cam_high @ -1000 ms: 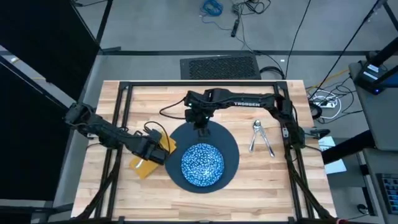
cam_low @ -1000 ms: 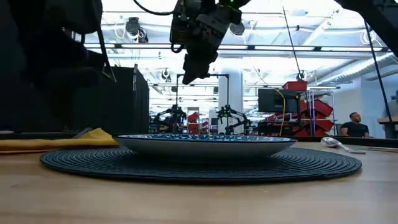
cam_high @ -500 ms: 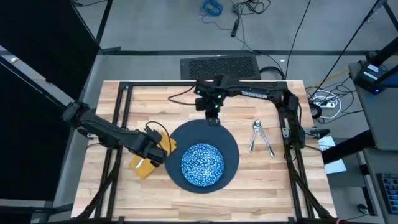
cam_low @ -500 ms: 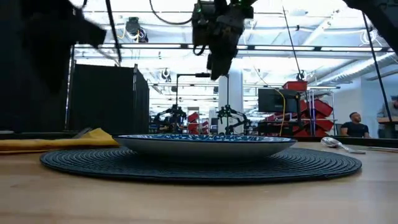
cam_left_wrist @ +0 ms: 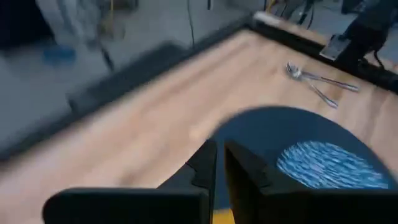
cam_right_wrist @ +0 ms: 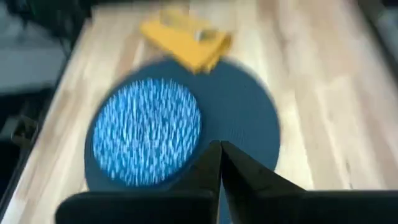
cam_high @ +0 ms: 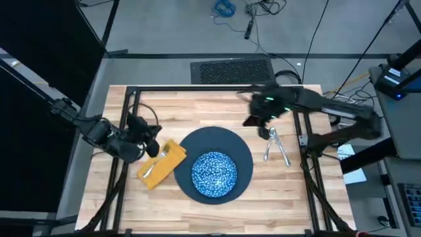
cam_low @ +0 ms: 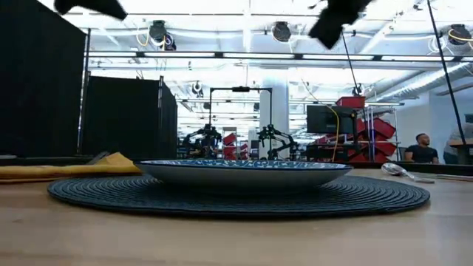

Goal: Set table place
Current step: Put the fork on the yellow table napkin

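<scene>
The right gripper (cam_high: pixel 252 121), fingers pressed together, is hovering just beside the silver spoon and knife (cam_high: pixel 275 145), which are pointing roughly toward it.

The worktop (cam_high: pixel 217 210) is pale wood planks inside a black frame. A dark round placemat (cam_high: pixel 242 155) lies near its centre. A mustard napkin (cam_high: pixel 161 164) lies touching the placemat's rim at 9 o'clock. At 3 o'clock, two pieces of silver cutlery (cam_high: pixel 275 143) lie crossed.
</scene>
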